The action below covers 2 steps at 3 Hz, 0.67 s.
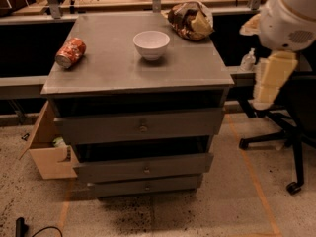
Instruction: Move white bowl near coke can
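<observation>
The white bowl (151, 44) stands upright on the grey cabinet top (118, 70), near its back middle. The coke can (70, 52), red with a silver end, lies on its side near the top's left edge, well apart from the bowl. My arm hangs at the right of the view, off the cabinet's right side. Its pale lower end with the gripper (269, 83) points down, well above the level of the cabinet top and clear of the bowl. It holds nothing that I can see.
A brown and yellow snack bag (190, 20) lies at the cabinet's back right corner, close to the bowl. An office chair base (276, 132) stands on the floor at right. A cardboard box (49, 152) sits at the cabinet's lower left. A wooden bench runs behind.
</observation>
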{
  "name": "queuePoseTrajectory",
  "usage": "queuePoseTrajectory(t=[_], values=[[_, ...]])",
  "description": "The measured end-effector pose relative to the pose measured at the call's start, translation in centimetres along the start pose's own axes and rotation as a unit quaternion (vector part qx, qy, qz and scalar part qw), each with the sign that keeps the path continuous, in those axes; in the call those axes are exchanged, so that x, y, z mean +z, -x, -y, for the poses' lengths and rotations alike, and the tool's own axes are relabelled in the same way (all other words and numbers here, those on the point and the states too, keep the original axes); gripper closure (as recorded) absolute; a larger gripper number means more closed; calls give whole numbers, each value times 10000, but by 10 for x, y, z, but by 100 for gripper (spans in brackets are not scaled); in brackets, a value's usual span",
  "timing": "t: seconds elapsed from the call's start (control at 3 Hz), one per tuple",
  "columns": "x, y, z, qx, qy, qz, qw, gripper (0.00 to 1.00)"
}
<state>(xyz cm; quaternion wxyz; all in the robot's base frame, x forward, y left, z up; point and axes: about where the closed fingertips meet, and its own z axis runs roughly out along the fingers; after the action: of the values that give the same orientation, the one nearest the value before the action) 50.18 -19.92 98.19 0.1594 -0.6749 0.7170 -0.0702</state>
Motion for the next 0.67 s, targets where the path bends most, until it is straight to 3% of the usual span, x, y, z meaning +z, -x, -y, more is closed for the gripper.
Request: queuePoseTrajectory(t=[0.33,0.67], values=[[21,24,37,-812,235,265,9961,0],[44,57,75,-1594,301,611,9849,0]])
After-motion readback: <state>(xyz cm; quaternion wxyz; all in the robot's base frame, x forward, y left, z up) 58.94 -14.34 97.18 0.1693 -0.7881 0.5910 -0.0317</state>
